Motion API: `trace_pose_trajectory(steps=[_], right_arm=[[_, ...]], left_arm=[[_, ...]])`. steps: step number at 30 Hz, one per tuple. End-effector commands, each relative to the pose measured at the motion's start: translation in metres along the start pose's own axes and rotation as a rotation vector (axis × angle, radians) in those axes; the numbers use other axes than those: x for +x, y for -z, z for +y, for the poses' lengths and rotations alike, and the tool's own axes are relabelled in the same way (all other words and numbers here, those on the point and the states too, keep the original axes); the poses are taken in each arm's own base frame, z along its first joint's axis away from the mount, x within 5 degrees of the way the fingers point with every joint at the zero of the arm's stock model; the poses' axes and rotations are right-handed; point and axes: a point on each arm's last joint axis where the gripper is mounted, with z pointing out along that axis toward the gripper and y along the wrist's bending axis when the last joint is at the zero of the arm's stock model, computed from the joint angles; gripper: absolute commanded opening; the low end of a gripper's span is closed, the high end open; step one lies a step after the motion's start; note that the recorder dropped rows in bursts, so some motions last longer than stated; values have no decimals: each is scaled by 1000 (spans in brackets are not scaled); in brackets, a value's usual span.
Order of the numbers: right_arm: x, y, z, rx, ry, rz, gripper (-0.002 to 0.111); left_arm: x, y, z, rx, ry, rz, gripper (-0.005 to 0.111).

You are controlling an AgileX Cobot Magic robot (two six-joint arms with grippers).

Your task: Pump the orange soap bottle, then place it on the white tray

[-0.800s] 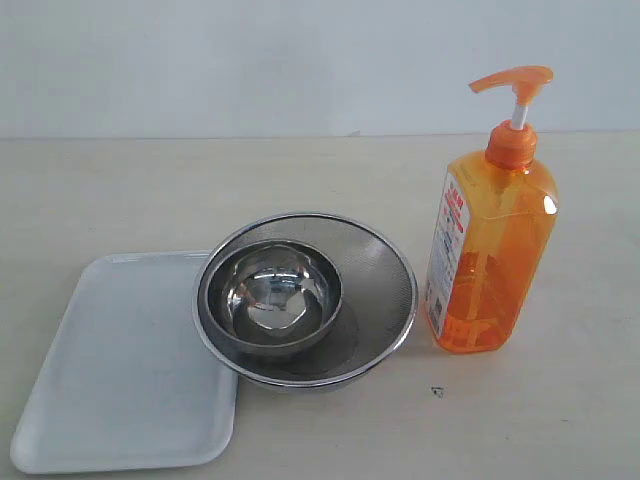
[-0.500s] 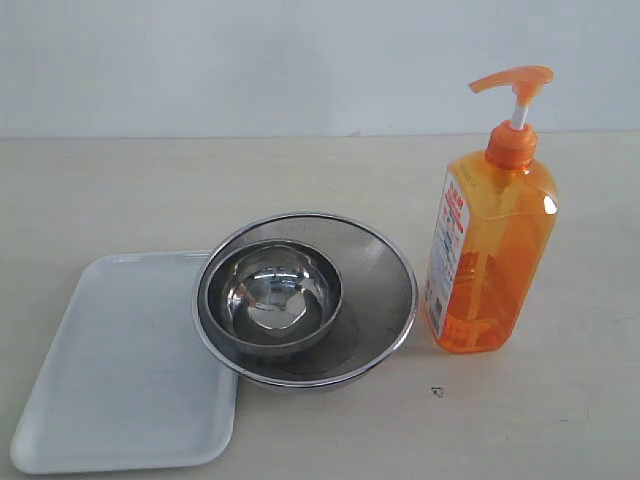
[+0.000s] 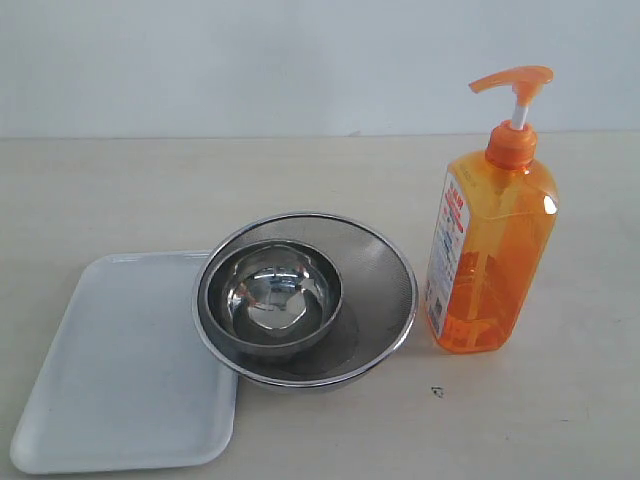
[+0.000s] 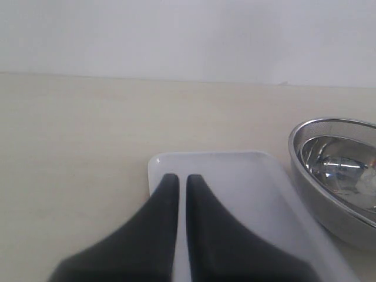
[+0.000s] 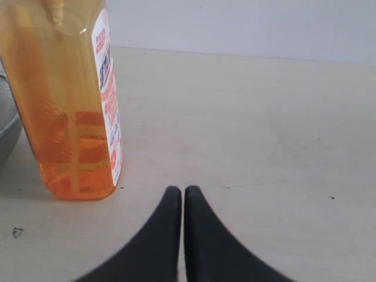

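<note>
The orange soap bottle [image 3: 490, 250] stands upright at right; the white tray [image 3: 120, 380] lies at left. The left end effector [image 4: 177, 178] and right end effector [image 5: 178, 190] are pinched narrow, empty.

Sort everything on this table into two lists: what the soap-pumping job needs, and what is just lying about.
Needed for the job:
- orange soap bottle, standing upright, not yet on the tray
- white tray, where the bottle goes afterwards

Just lying about:
- steel mesh strainer, between tray and bottle
- steel bowl, sitting inside the strainer
</note>
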Motion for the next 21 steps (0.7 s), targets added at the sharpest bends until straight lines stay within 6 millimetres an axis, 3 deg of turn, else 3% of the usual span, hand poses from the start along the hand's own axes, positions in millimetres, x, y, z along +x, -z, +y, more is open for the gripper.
trace_pose_trajectory(steps=[1, 10, 12, 21], right_arm=[[-1, 0, 0, 6, 10, -7, 0], [-15, 2, 1, -3, 24, -162, 0], [-20, 2, 2, -23, -44, -218, 0], [-66, 29, -5, -108, -394, -809, 0]], left_arm=[[1, 0, 0, -2, 10, 1, 5], [1, 0, 0, -2, 10, 1, 5], [1, 0, 0, -2, 10, 1, 5], [1, 0, 0, -2, 10, 1, 5]])
